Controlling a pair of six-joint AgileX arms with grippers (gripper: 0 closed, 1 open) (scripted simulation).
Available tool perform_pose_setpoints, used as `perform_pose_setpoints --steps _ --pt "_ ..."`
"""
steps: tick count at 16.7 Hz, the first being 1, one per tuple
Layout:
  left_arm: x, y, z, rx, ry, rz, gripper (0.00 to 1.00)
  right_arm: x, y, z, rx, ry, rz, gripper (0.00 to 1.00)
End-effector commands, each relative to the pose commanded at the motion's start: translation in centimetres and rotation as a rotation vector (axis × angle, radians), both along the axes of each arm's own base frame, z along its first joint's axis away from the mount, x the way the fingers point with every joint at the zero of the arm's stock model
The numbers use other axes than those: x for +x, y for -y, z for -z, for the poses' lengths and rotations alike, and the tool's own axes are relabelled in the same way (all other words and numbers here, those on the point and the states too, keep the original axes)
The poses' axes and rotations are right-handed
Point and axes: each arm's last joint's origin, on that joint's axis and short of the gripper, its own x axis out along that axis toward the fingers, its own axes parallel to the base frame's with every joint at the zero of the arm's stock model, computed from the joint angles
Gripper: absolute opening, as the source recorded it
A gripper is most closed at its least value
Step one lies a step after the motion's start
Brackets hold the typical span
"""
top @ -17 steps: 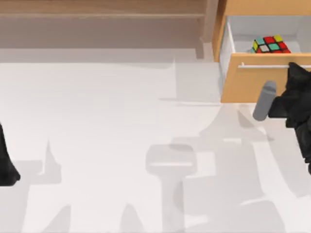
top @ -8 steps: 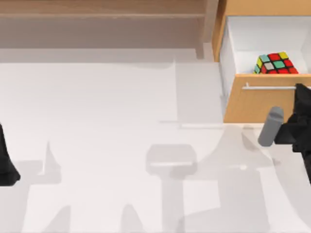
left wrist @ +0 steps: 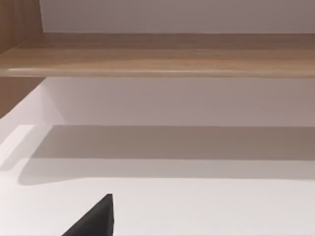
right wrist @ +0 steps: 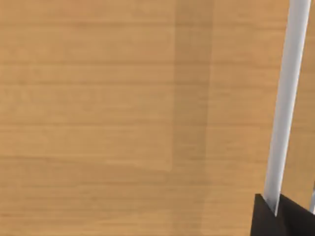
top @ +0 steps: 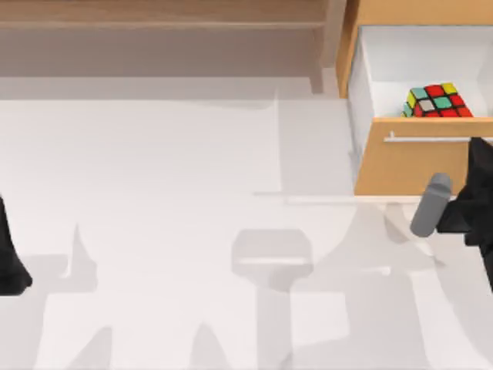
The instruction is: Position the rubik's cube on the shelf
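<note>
Top view: you're on the drawer-opening step, not the cube move yet. The rubik's cube (top: 437,101) sits inside the open orange-wood drawer (top: 416,158) at the table's far right, tucked just behind the drawer front, resting on the white drawer floor. The shelf (top: 162,23) runs along the back on the left side, with its upright post (top: 331,46) just beside the drawer unit; board looks bare. Your right gripper (top: 479,154) is at the right end of the silver handle (top: 427,139), black body overlapping the drawer front at the frame edge. Left arm (top: 11,254) is parked at the left edge, well apart from everything. Judgement: drawer looks pulled out enough to reach in, so next you'd need to let go of the handle, lift clear over the front panel and come down on the cube from above, then carry it left to the shelf board. Watch the front panel, the cube's tight against it. Left wrist view: shelf board (left wrist: 157,56) ahead with white table (left wrist: 197,206) below it, one dark fingertip (left wrist: 96,219) at the frame edge; can't tell the finger spread on that side. Right wrist view: cam's right up against the drawer front (right wrist: 123,113), handle bar (right wrist: 285,108) runs into the black fingers (right wrist: 268,219), so the right gripper reads as pinched narrow on the handle.
</note>
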Motion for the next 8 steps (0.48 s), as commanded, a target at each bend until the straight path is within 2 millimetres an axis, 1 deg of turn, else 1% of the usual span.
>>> perform_pose_setpoints --steps 8 --pt "0.00 0.00 0.00 0.000 0.000 0.000 1.00 0.00 0.00 0.00 0.000 0.000 0.000 0.83"
